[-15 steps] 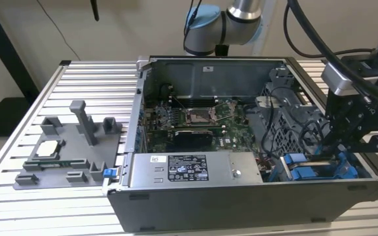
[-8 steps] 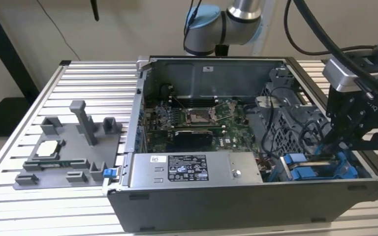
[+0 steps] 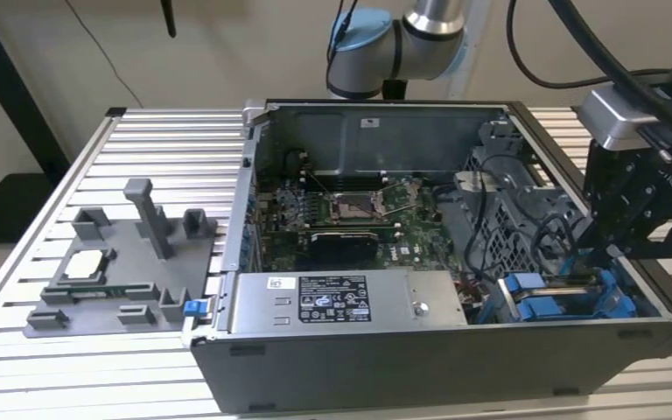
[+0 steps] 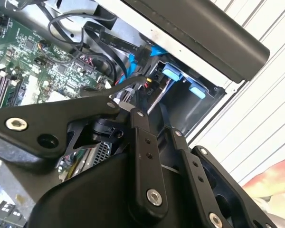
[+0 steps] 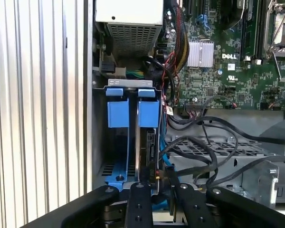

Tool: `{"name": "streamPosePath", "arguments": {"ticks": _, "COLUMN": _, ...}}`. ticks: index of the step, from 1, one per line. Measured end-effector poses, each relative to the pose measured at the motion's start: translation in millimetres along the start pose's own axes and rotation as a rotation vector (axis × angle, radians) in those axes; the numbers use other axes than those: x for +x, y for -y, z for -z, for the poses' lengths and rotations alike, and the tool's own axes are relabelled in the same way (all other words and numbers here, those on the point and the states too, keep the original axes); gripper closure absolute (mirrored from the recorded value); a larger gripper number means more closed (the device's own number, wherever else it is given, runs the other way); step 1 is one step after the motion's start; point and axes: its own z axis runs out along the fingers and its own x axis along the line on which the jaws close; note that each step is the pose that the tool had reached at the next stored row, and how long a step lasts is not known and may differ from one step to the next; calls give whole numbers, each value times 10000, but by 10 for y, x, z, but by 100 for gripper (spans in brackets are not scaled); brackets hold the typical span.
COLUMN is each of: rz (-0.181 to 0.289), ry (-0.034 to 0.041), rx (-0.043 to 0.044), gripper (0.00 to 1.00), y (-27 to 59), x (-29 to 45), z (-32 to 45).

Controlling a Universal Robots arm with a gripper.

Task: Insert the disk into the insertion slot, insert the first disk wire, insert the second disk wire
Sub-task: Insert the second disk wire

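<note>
The disk (image 5: pixel 145 142) stands on edge in its blue carrier (image 5: pixel 148 111), seated in the insertion slot (image 3: pixel 558 302) at the case corner nearest the exterior view's right. An empty blue rail (image 5: pixel 118 111) sits beside it. My gripper (image 5: pixel 160 186) hangs right over the disk's end, and its fingers (image 5: pixel 138 202) stand open around a black wire connector (image 5: pixel 159 175) with red and yellow leads. That wire (image 5: pixel 199 166) runs off toward the drive cage. In the second wrist view my gripper (image 4: pixel 154 118) hovers by the blue tabs (image 4: pixel 172 73). The arm's black gripper (image 3: pixel 616 249) reaches down into the case.
A grey power supply box (image 3: pixel 336 302) with a sticker fills the case front. The motherboard (image 3: pixel 336 219) lies behind it. Loose black cables (image 5: pixel 194 126) cross beside the bay. A grey fixture (image 3: pixel 126 262) with parts rests on the slatted table (image 3: pixel 32 350) at the exterior view's left.
</note>
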Motion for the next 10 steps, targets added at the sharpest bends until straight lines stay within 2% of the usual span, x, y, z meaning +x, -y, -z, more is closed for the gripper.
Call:
{"name": "streamPosePath", "arguments": {"ticks": 1, "rz": 0, "ry": 42, "rx": 22, "gripper": 0, "y": -1, "x": -1, "z": 2}}
{"name": "streamPosePath", "arguments": {"ticks": 4, "rz": 3, "ry": 257, "rx": 112, "gripper": 0, "y": -3, "x": -3, "z": 6}}
{"name": "streamPosePath", "arguments": {"ticks": 9, "rz": 7, "ry": 388, "rx": 218, "gripper": 0, "y": -3, "x": -8, "z": 16}}
{"name": "streamPosePath", "arguments": {"ticks": 10, "rz": 8, "ry": 439, "rx": 232, "gripper": 0, "y": -3, "x": -9, "z": 18}}
